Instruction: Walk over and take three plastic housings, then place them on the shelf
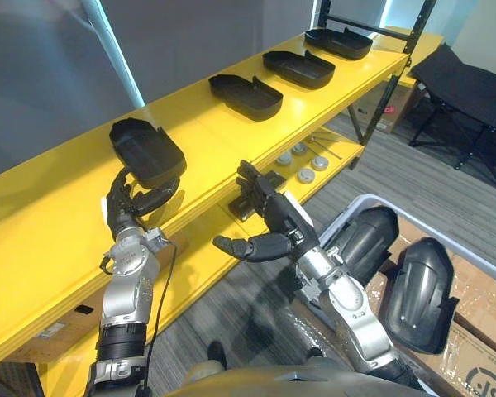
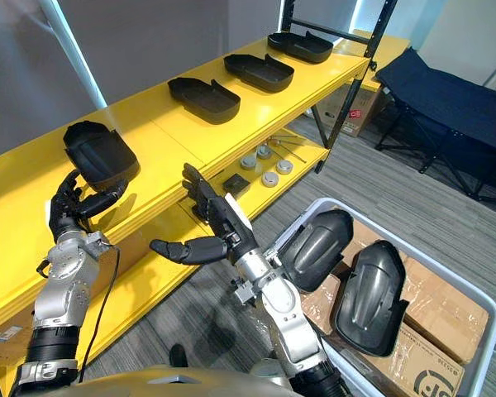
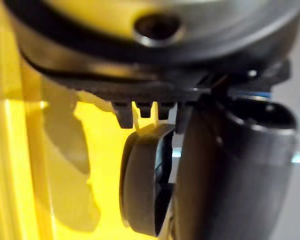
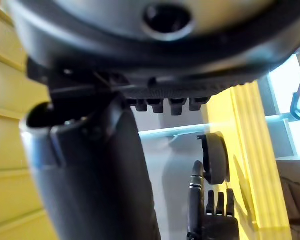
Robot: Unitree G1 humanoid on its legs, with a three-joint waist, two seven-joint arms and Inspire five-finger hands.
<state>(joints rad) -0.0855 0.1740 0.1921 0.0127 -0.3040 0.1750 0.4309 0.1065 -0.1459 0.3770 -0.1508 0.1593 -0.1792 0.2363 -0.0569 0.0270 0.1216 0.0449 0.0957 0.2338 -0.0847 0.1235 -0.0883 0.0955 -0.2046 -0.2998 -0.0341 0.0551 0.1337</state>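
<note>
Plastic housing (image 1: pixel 146 150) tilted on yellow shelf (image 1: pixel 200 132), left robot hand (image 1: pixel 131 205) open beside it, right robot hand (image 1: pixel 279 223) splayed

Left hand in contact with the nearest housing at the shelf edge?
Not touching. The left eye view shows the left hand open in front of the lower edge of the housing, not holding it.
</note>
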